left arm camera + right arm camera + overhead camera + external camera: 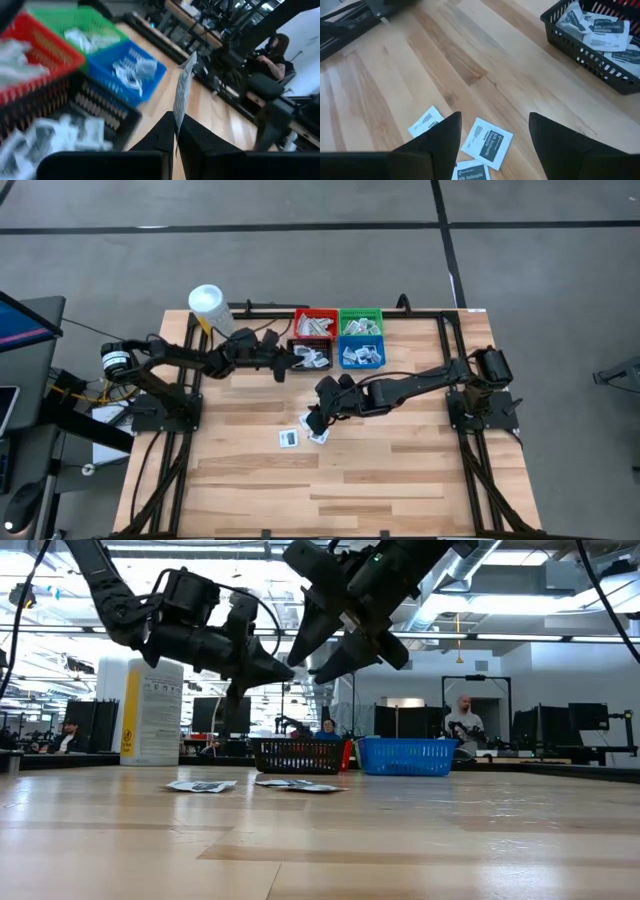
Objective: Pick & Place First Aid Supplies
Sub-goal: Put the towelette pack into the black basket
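My left gripper [176, 125] is shut on a white first aid packet [183, 85] and hovers beside the black bin [310, 356]. That bin, the red bin [314, 325], the green bin [360, 323] and the blue bin [360, 354] all hold packets. My right gripper [495, 120] stands open above the table's middle. Under it, three square white packets [487, 142] [426, 121] [470, 175] lie flat on the wood, and the fingers are clear of them. My left gripper pinches the packet by its lower edge [177, 119] between the two fingers. The fingers lie about level and point toward the table's right, at the bins. The packet sticks out past the fingertips, seen edge-on, clear of the table and the bins.
A white tub with a yellow label [207, 305] stands at the far left corner. The four bins sit in a block at the middle of the far edge. Bare wood [330, 490] stretches over the near half. People sit in the room behind the table.
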